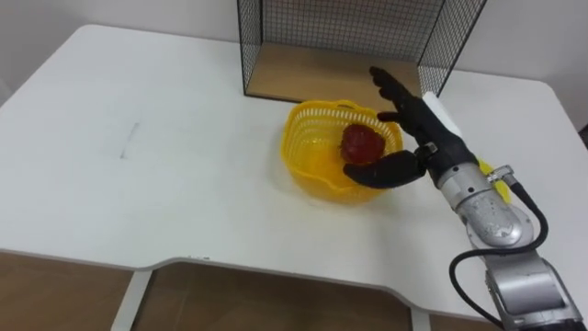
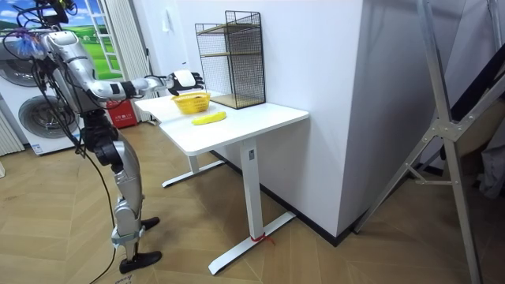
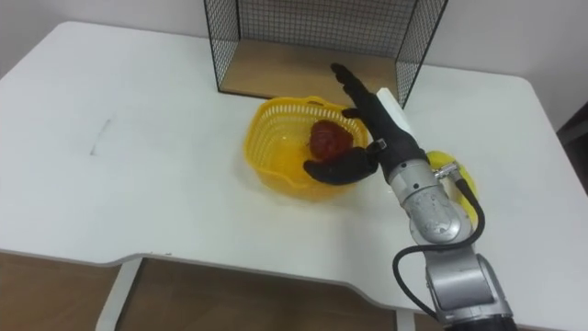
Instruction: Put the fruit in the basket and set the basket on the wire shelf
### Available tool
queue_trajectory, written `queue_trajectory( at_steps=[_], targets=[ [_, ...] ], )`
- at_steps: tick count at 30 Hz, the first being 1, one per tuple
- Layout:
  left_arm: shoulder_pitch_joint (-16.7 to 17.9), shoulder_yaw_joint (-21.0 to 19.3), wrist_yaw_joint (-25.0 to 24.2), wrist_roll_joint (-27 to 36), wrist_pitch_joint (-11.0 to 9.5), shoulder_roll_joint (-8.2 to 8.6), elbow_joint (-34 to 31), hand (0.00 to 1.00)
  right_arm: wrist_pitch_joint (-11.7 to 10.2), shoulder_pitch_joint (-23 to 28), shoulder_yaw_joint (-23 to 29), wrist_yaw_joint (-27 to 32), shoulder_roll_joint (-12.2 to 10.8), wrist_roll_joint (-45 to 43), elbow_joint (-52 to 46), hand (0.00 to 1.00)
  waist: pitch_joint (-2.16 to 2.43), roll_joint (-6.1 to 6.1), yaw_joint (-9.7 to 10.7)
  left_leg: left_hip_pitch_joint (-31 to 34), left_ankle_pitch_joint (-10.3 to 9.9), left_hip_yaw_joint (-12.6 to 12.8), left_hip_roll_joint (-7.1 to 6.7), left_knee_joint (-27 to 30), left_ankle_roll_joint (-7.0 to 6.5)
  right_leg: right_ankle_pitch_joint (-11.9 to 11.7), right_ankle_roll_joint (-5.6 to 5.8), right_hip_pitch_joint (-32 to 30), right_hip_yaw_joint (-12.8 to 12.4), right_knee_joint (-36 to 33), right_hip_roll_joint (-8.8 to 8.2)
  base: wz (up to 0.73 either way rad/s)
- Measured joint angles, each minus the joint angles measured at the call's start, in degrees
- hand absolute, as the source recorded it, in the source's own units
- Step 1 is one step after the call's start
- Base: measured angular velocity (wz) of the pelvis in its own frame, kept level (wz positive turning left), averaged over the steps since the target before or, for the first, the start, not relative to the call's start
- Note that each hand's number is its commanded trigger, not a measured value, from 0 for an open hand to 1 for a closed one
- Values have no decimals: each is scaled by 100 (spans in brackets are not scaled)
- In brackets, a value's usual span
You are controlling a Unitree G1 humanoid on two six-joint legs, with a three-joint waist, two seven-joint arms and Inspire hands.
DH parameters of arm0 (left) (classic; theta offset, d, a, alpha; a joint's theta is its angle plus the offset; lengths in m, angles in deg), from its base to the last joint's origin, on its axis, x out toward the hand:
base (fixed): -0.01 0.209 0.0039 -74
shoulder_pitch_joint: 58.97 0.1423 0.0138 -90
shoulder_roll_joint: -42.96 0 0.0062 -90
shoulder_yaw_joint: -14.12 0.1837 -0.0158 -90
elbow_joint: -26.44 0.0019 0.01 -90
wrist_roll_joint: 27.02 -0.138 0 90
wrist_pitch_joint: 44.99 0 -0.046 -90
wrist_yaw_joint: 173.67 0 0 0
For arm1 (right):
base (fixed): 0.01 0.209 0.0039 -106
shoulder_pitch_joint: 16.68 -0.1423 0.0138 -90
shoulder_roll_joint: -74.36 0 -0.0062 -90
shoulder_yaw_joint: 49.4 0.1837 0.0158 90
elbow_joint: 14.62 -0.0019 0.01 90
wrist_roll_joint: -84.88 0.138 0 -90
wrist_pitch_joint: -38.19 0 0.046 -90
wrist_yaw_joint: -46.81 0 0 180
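Right hand: your right hand (image 1: 418, 124) comes in from the lower right and sits at the right rim of the basket (image 1: 308, 170).
Fingers: the fingers (image 1: 390, 87) are straight and spread, pointing toward the shelf (image 1: 340, 37). The thumb (image 1: 386, 172) stands well apart from them, across the near right rim. You have nothing clasped.
Red fruit: the red fruit (image 1: 363, 142) lies inside the basket on its right side, in the gap between your thumb and fingers. You cannot tell from these views whether the palm touches it.
Banana: the banana (image 2: 209, 118) lies on the worktop (image 1: 138, 138), outside the basket and near it. In the eye views your wrist hides most of it, and a yellow strip shows just right of the wrist.
Basket: yellow, latticed and upright. It stands on the worktop just in front of the shelf's open front, not on the shelf.
Shelf: black wire mesh with a wooden bottom board (image 1: 322, 74). It stands at the far edge of the worktop.
Stance: in the room view you stand upright at the worktop's long front side, on the room view's left, with the right arm stretched out level to the basket.
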State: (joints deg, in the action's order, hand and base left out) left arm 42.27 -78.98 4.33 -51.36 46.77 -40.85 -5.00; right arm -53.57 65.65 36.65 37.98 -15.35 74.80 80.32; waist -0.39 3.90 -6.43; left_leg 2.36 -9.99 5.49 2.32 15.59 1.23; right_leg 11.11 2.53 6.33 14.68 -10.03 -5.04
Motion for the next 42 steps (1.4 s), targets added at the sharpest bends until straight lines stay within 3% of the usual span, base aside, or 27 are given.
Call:
queue_trajectory(
  at_steps=[11, 19, 23, 28, 38, 42],
  targets=[
    [-19, 7, 0, 4, 0, -26, 114, 0, 0, 16, 0, 17, 0, -97, -3, 0, 28, 44, 18, -3, 0, -3, 2, 16, 0, -2, -1, 13, -7, -32, -1, 0],
    [-10, 118, 0, -5, -4, -24, 113, 0, -5, 13, 92, 212, -31, 279, -172, 0, -25, -36, 109, 7, -5, -8, 9, 39, -7, -2, -1, 29, -44, -65, 3, 0],
    [22, 98, 1, -7, -4, -21, 113, 0, -151, 13, 360, 556, -30, 352, -596, 0, -6, -119, 173, -2, -4, -4, 9, 38, -8, -1, 0, 12, -49, -55, 3, 0],
    [54, -47, 1, -15, -59, -13, 111, 0, -258, 18, 771, 1030, -11, 351, -616, 0, 19, -106, 231, -11, 1, 14, 3, 1, -9, 1, 3, 9, -53, -19, 0, -1],
    [213, -134, 2, -4, -46, 25, 114, 0, -365, 46, 1225, 2117, 28, 346, 64, 0, 26, -62, 448, -110, 5, 68, 0, -105, 0, -1, 5, 47, -51, 44, -4, -1],
    [201, -137, 4, 3, -36, 16, 99, 0, -363, 43, 1237, 2406, 175, 346, 695, 0, 33, -29, 465, -104, 6, 71, 0, -110, 0, -2, 5, 48, -55, 28, -5, 0]
  ],
)
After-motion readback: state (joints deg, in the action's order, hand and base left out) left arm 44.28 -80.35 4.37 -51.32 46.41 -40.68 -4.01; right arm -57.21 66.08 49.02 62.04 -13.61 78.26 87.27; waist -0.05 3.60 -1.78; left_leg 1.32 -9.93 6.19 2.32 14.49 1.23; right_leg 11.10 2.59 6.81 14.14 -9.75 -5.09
